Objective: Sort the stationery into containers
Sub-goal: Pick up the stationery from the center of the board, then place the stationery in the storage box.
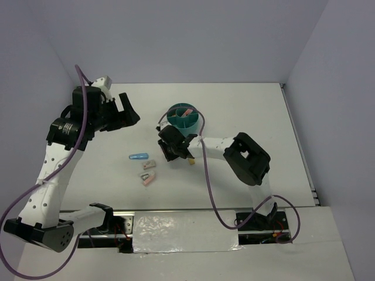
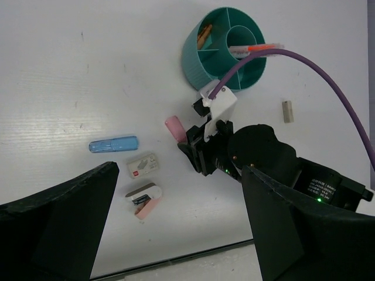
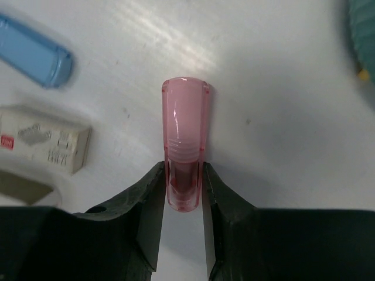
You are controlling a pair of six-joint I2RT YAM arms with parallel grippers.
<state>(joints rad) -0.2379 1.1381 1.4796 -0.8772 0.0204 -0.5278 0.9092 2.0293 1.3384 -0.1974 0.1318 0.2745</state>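
Note:
A pink capsule [image 3: 185, 134] lies on the white table, and my right gripper [image 3: 184, 175] is shut on its near end, both fingers pressed against its sides. From the left wrist view the same capsule [image 2: 174, 126] pokes out beside that gripper [image 2: 190, 143]. The teal tub [image 1: 183, 117] stands just behind, holding a pink-white pen [image 2: 252, 48] and an orange piece [image 2: 203, 35]. A light-blue capsule [image 1: 139, 157], a white block [image 1: 150, 165] and a pink-white block [image 1: 147, 177] lie to the left. My left gripper [image 1: 126, 114] hangs open, high above the table and empty.
A small tan block [image 1: 191, 161] lies right of my right gripper, near the arm's forearm. A purple cable [image 2: 304, 64] arcs over the tub's right side. The table's front edge [image 2: 176, 257] runs close below the pink-white block.

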